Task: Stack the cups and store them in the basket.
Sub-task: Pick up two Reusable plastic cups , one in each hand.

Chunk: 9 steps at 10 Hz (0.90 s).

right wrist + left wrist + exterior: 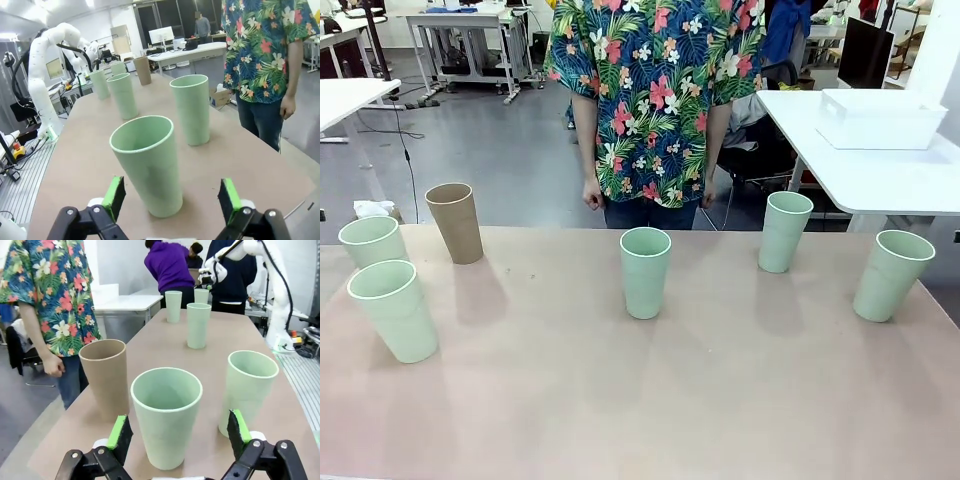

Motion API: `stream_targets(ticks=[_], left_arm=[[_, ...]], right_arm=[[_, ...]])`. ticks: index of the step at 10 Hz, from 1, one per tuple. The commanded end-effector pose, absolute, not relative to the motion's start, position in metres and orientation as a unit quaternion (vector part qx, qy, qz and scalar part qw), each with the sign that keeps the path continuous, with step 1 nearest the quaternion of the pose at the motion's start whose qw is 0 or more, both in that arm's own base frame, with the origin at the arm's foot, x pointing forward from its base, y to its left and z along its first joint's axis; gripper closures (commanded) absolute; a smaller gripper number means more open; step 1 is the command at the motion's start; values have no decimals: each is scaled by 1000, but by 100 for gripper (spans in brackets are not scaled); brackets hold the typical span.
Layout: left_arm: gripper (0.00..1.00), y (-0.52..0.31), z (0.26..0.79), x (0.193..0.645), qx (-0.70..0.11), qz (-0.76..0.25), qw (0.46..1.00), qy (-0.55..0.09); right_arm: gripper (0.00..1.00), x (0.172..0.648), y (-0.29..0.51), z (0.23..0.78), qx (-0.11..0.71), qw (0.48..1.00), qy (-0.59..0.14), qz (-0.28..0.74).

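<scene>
Six cups stand upright and apart on the table: a brown cup (455, 222) and green cups (372, 241) (395, 310) at the left, one green cup (645, 272) in the middle, and two (785, 232) (891, 275) at the right. In the left wrist view my left gripper (179, 432) is open, just short of the leftmost green cup (166, 415), with the brown cup (105, 375) beside it. Close in front of my open right gripper (172, 196) stands the rightmost green cup (147, 162). The white basket (880, 120) sits on a separate white table at the far right.
A person in a flowered shirt (655, 90) stands at the far side of the table, arms hanging down. The pink tabletop (650, 400) has free room at the front. The basket's white table (880, 175) is beyond the right corner.
</scene>
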<state>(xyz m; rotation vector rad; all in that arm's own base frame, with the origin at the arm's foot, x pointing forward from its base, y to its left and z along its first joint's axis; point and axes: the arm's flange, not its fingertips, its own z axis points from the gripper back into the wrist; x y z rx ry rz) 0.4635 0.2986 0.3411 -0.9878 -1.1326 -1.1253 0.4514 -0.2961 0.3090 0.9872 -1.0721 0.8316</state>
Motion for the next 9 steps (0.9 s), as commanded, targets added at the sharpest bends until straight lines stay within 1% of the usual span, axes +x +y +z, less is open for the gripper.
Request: stream_targets(ticks=[1,3,4,5,6,8,9], left_arm=[[0,302,347,452,-417,-486,591,-491],[0,302,347,452,-417,-486,591,-491],[0,302,347,452,-417,-486,591,-491],[0,306,343,458,-419,-481,594,-490],[0,309,330,469,-427,-470,591,-497],[0,313,317,472,-430,-473,581,-504],[0,316,310,475,-416,-480,579,-510]], right_arm=[[0,447,-297,323,436,668,-469,380],[0,447,-297,323,436,668,-469,380],[0,450,-297,314,436,668,-475,373],[0,450,-284,299,456,634,-465,418],[0,447,-275,287,460,618,-476,424],[0,441,-263,263,460,605,-490,427],[0,442,-261,252,459,600,-500,423]])
